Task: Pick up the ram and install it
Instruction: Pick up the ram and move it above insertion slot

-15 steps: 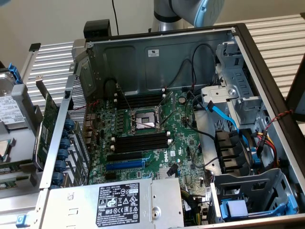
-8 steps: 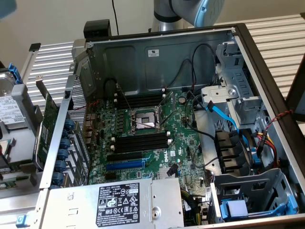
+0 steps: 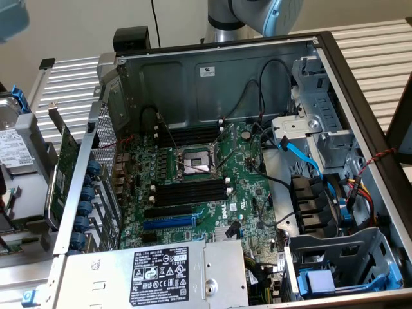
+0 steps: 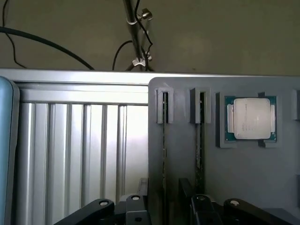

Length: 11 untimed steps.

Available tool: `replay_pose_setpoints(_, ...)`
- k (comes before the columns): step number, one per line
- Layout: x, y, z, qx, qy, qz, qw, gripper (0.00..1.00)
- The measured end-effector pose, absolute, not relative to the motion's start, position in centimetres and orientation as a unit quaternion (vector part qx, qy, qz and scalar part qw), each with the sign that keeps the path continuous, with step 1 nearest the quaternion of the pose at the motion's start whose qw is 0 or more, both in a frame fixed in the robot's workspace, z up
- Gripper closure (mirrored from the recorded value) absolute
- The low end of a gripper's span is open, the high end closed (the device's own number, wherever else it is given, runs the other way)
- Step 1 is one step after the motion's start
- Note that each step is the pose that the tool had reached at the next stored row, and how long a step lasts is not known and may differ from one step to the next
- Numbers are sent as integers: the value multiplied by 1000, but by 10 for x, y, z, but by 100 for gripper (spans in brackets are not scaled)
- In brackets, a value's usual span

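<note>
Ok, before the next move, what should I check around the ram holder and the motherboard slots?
1. End effector open and holding nothing: ok.
2. Ram standing on edge in its slot of the gray holder: ok.
3. End effector centred over that ram: cannot tell.
4. Black memory slots on the motherboard empty: ok.
5. White end clips on those slots swung open: cannot tell.
</note>
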<state>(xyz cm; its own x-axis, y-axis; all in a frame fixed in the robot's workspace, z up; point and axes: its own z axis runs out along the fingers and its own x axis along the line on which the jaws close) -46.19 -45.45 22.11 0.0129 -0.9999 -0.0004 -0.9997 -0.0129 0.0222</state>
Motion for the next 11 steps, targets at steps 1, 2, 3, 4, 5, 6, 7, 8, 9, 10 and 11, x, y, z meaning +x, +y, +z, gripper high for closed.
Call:
replay_pose_setpoints(1, -462, -454, 220, 712, -702, -5, 11, 61)
replay_pose_setpoints(2, -462, -454, 219, 712, -702, -3, 13, 61)
replay_pose_setpoints(3, -462, -454, 218, 713, -701, -3, 13, 61)
replay_pose_setpoints(4, -462, -454, 217, 714, -700, -3, 13, 61)
replay_pose_setpoints(5, -462, -454, 215, 715, -699, -2, 13, 61)
replay_pose_setpoints(6, -462, -454, 214, 715, -699, -2, 13, 61)
replay_pose_setpoints(7, -462, -454, 213, 716, -698, -2, 13, 61)
replay_pose_setpoints(8, -462, -454, 212, 716, -698, -2, 13, 61)
replay_pose_setpoints(9, -462, -453, 211, 716, -698, -2, 13, 61)
replay_pose_setpoints(10, -462, -453, 210, 716, -698, -2, 13, 61)
replay_pose_setpoints(11, -462, -452, 209, 716, -698, -2, 13, 61)
